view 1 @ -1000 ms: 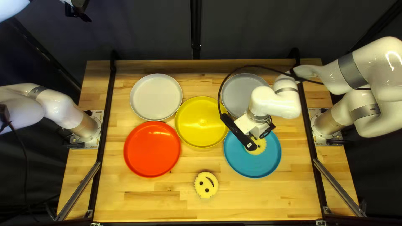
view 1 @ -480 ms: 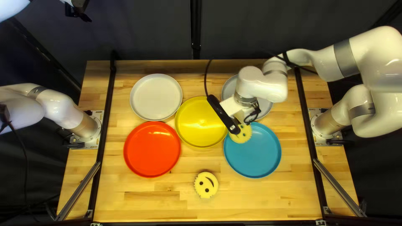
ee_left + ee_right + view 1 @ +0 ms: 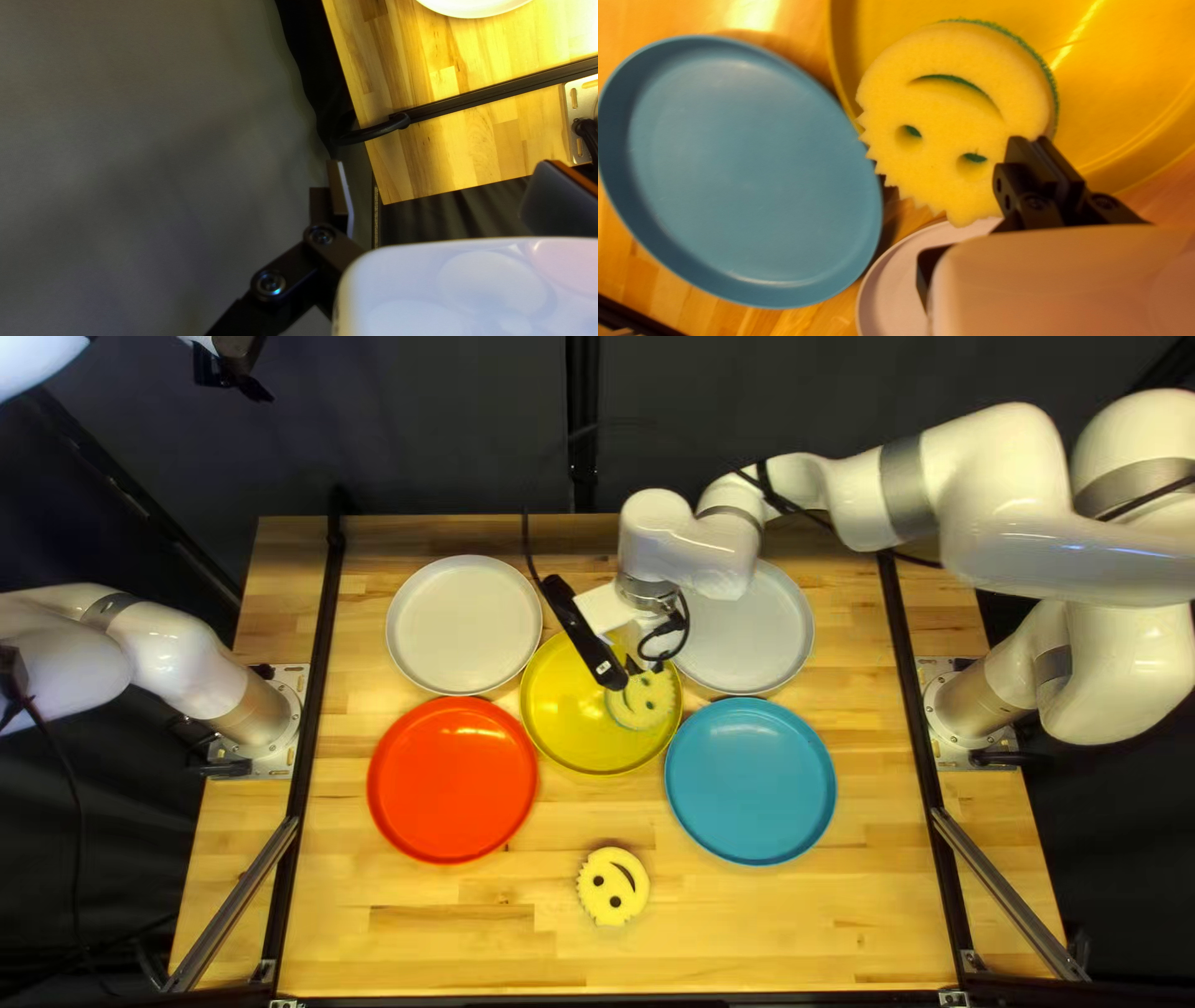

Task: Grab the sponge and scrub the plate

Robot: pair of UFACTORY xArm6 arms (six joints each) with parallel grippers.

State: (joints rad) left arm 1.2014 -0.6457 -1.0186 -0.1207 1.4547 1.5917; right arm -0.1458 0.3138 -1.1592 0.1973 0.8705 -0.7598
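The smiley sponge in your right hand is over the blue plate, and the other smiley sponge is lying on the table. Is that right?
Almost, but the plate's colour is wrong. The top left view shows the held sponge in my right hand over the yellow plate. The other sponge is lying on the table.

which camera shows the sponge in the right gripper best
Right wrist view: the smiley sponge is close up, green backing and face cut-outs clear. The top left view shows it small over the yellow plate, partly covered by the right gripper. The left wrist view doesn't show it.
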